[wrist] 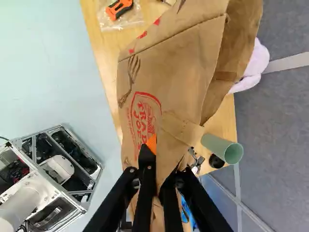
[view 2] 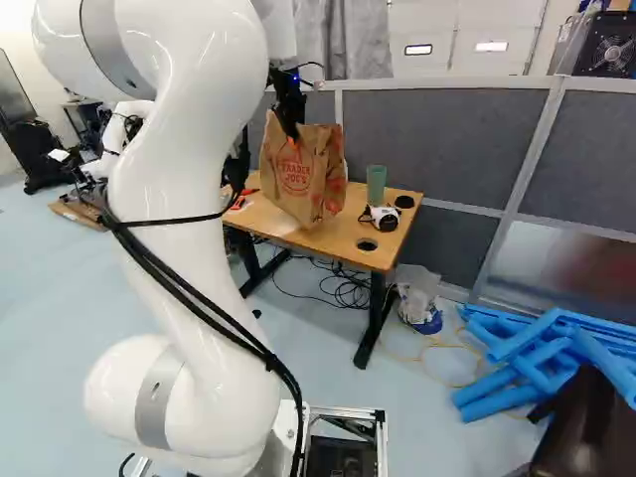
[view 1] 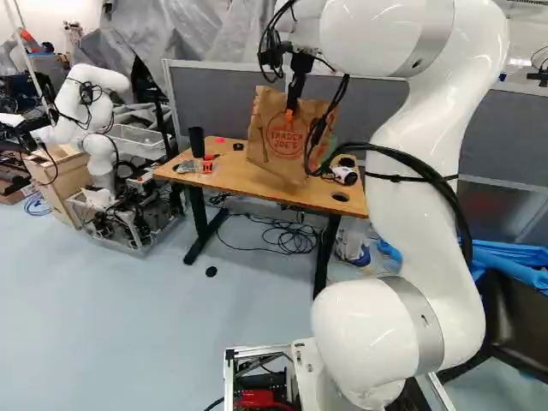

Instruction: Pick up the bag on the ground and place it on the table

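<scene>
Wrist view: the gripper (wrist: 159, 164) pinches the bag (wrist: 178, 72) by its paper; likely light, floppy, tearable, best held near its rim. Right base view: cup (view 2: 376, 185) at its three o'clock.

The paper bag (view 1: 270, 150) is kraft brown, with a round red emblem and, in the wrist view, a dark brown fork motif. The gripper (view 1: 290, 110) is black with orange pads. The arm (view 1: 432, 188) is glossy white, banded grey. The tabletop (view 1: 221, 177) is honey-coloured; at the bag's nine o'clock in the left base view is a black cup (view 1: 197, 142), at its three o'clock in the right base view a muted green cup (view 2: 376, 185). Toward that view's four o'clock, foam tubes (view 2: 542, 370) are bright blue. The floor (view 1: 94, 317) is pale blue.
</scene>
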